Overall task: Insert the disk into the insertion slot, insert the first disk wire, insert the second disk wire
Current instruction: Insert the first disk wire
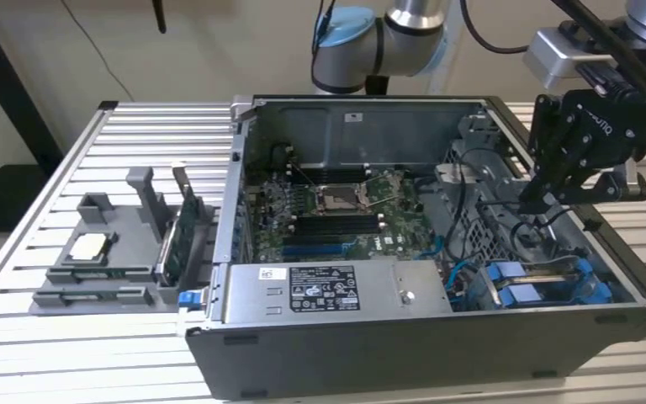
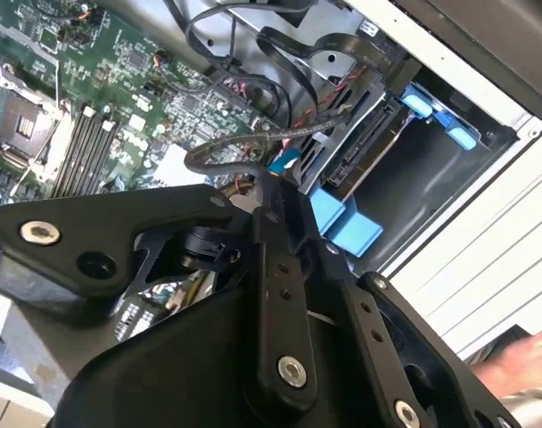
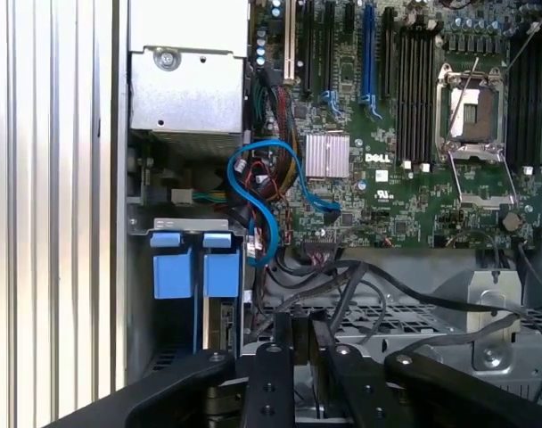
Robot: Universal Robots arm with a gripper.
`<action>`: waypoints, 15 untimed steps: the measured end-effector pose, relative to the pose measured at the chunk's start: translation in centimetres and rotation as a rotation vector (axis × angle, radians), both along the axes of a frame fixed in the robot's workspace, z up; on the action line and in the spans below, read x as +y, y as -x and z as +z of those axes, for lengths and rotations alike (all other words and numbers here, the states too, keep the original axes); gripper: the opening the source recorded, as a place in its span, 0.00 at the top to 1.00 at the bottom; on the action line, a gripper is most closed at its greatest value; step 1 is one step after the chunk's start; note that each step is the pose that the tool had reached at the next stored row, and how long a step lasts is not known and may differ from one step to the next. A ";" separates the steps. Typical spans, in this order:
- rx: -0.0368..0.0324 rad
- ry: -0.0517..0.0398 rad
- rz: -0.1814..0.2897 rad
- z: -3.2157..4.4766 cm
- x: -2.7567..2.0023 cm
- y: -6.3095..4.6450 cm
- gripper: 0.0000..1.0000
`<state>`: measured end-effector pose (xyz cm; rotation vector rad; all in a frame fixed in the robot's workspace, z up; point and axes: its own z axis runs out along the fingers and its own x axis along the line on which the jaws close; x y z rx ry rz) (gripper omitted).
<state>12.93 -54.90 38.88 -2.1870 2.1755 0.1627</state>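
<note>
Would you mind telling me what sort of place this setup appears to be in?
Probably a robotics lab test bench: a grey-and-blue jointed robot arm reaches over an open dark-grey metal computer case on a slatted aluminium table, beside a grey plastic parts fixture.

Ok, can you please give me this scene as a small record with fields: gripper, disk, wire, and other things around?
gripper: shut on a grey wire, inside the open case, near the disk
disk: blue-framed, seated in the case's corner, exterior view's right
power-supply box: exterior view's left of the disk
motherboard: inside the case, processor socket visible
grey tray: on the table, exterior view's left of the case
</note>
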 end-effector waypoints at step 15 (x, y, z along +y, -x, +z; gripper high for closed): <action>-0.0007 0.0172 0.000 -0.26 -0.01 0.0 0.81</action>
